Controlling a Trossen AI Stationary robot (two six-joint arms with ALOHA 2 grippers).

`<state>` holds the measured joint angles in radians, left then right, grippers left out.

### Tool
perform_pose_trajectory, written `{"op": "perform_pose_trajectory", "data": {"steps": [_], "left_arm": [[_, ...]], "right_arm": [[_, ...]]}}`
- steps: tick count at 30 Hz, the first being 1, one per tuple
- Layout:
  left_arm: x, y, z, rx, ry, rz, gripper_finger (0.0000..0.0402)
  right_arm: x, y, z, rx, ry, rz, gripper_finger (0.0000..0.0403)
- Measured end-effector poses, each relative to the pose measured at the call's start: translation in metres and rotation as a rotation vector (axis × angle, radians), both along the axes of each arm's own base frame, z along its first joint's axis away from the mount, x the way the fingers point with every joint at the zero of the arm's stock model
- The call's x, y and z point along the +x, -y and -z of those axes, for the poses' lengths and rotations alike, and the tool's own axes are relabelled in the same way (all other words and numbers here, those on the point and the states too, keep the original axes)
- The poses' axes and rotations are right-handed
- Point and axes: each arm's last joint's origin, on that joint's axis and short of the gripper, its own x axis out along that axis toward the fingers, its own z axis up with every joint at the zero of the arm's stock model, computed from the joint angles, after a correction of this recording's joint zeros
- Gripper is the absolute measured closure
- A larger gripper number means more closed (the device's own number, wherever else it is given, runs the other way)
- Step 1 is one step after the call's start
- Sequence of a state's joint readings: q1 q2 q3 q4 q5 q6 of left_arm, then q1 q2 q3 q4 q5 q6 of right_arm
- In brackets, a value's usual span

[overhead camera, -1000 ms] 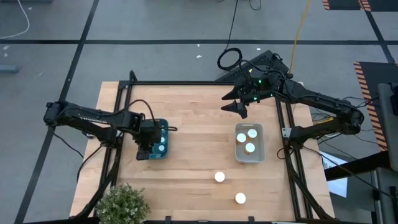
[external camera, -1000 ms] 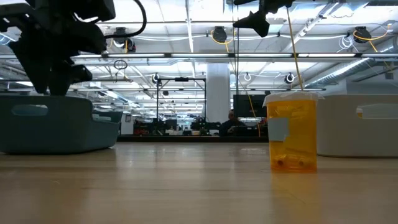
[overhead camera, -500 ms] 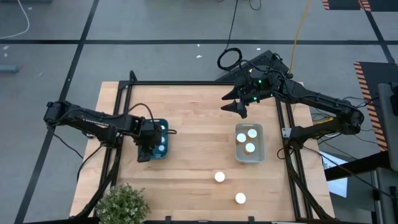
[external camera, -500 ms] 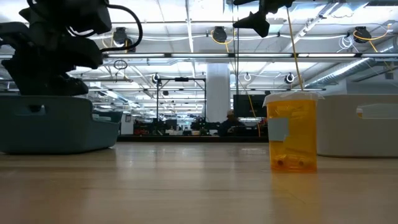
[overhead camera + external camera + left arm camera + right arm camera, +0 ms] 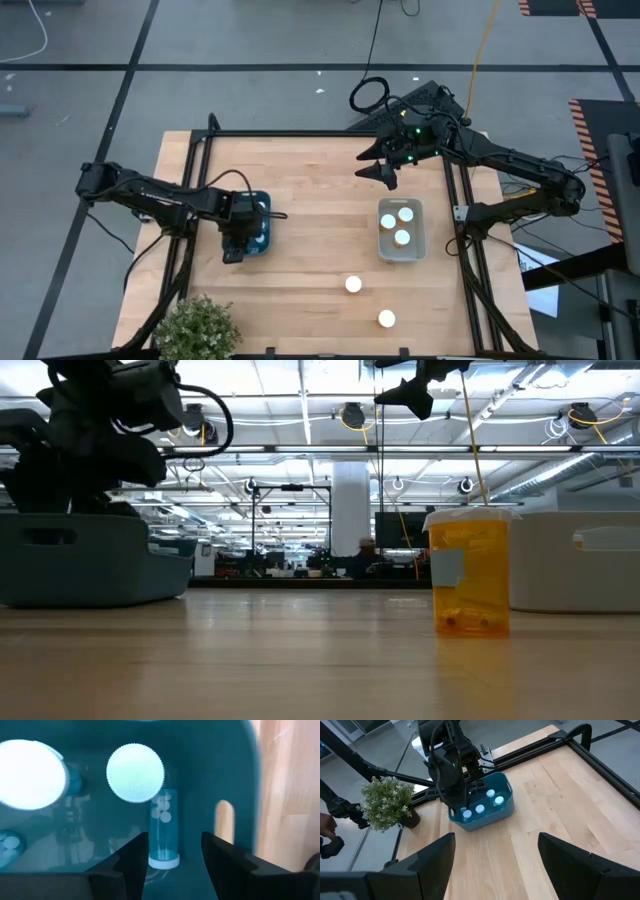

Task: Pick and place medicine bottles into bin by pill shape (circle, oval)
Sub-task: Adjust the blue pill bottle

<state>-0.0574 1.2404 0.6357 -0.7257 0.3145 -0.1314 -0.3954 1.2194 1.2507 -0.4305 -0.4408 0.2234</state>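
High view, left end effector (image 5: 234, 250): poised over the 6 o'clock end of the teal bin (image 5: 266, 219), fingers apart with nothing between them.
Risk, left: as it lifts out, a finger could clip the bin's wall or knock over a standing bottle, since the opening is crowded.
Left wrist view, dropped bottle (image 5: 164, 827): lies on its side on the bin floor, clear-bodied, round pills showing through; white-capped bottles (image 5: 135, 773) stand upright beside it.
Table, loose bottles (image 5: 353, 284): two white caps stand at 5 o'clock, well apart from both bins; a second one (image 5: 386, 319) sits nearer the edge.
Low view, amber bottle (image 5: 470, 571): upright, white lid; pill shape cannot be told, so missorting is possible.
White bin (image 5: 417, 246): holds three capped bottles.
Right end effector (image 5: 383, 174): waits at 12 o'clock of the white bin, fingers apart, empty.
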Motion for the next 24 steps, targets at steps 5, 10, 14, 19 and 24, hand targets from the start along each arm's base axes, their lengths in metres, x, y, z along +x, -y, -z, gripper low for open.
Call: {"op": "perform_pose_trajectory", "data": {"steps": [5, 10, 14, 19, 24], "left_arm": [[0.004, 0.000, 0.009, 0.002, -0.047, -0.001, 0.0218], [0.007, 0.000, 0.013, 0.002, -0.050, 0.002, 0.0218], [0.007, 0.000, 0.013, 0.002, -0.050, -0.001, 0.0218], [0.007, 0.000, 0.013, 0.023, -0.055, -0.005, 0.0218], [0.007, 0.000, 0.013, 0.031, -0.054, -0.006, 0.0218]], "right_arm": [[0.000, 0.000, 0.000, 0.001, 0.000, 0.001, 0.0126], [0.000, 0.000, 0.000, 0.003, 0.000, 0.001, 0.0126], [0.000, 0.000, 0.000, 0.001, 0.000, 0.001, 0.0126], [0.000, 0.000, 0.000, 0.000, 0.000, 0.001, 0.0126], [0.000, 0.000, 0.000, 0.000, 0.000, 0.000, 0.0126]]}}
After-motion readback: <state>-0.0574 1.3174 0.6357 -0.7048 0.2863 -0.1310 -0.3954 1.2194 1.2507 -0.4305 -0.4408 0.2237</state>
